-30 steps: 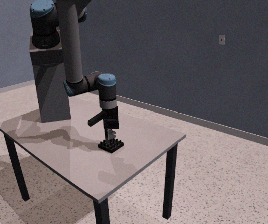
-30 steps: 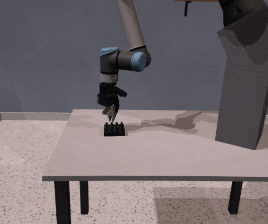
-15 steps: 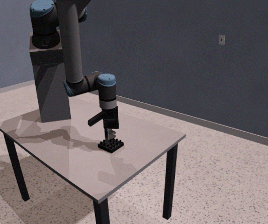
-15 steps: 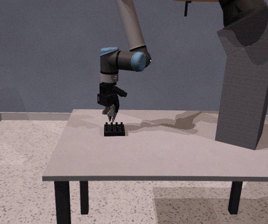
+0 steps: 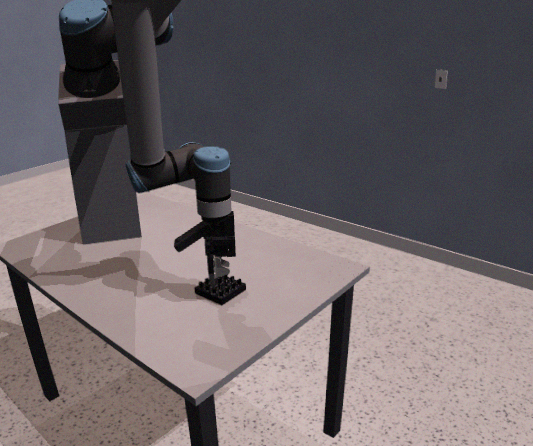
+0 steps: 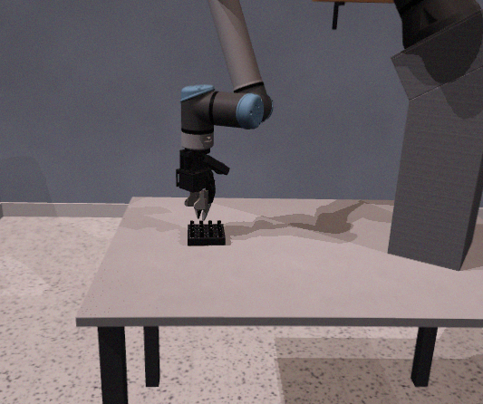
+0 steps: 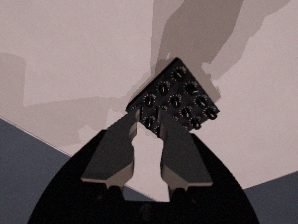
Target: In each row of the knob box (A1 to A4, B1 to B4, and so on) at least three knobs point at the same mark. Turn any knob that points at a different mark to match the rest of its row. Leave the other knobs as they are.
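With its jaws narrowly parted, the two-jaw gripper [image 5: 214, 283] [image 6: 202, 218] [image 7: 148, 107] hovers over the knob box [image 5: 222, 298] [image 6: 206, 242] [image 7: 162, 102], toward one o'clock in the wrist view.

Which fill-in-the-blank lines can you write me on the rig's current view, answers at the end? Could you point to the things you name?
1. The knob box [image 5: 223, 297] [image 6: 206, 241] [image 7: 177, 62] stands on a ____.
2. In the exterior view, the gripper [image 5: 215, 282] [image 6: 203, 219] [image 7: 148, 107] is ____ the knob box.
3. The caps on the arm's joints [image 5: 212, 159] [image 6: 249, 110] are coloured ____.
4. The knob box itself is coloured ____.

Missing words: table; above; blue; black.
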